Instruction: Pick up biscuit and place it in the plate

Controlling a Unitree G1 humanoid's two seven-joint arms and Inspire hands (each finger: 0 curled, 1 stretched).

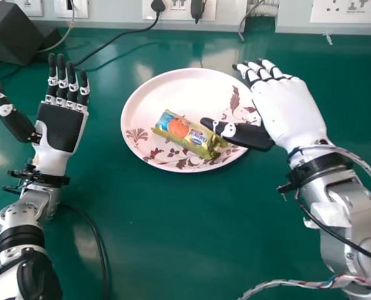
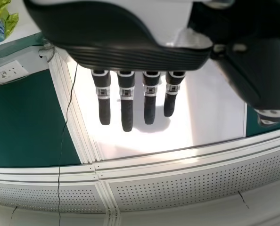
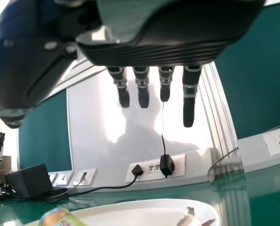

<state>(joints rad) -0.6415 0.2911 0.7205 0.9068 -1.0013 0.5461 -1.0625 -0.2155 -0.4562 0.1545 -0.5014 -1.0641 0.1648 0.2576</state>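
Note:
The biscuit packet [image 1: 188, 134], green-yellow with an orange picture, lies on the pink floral plate [image 1: 145, 106], a bit below its middle. My right hand [image 1: 288, 111] is over the plate's right edge with its fingers extended, its thumb pointing left close to the packet's right end; whether they touch I cannot tell. My left hand [image 1: 60, 125] is held palm up with straight fingers, left of the plate. The left wrist view has the left hand [image 2: 127, 101] with straight fingers. In the right wrist view the right hand [image 3: 166, 84] hangs open above the plate [image 3: 144, 213] and packet [image 3: 60, 218].
A black box [image 1: 12, 31] with cables stands at the table's back left. Sockets and black plugs [image 1: 158, 6] line the wall behind the plate. Loose cables [image 1: 95, 231] run beside the left arm, and wires [image 1: 298, 284] hang by the right forearm.

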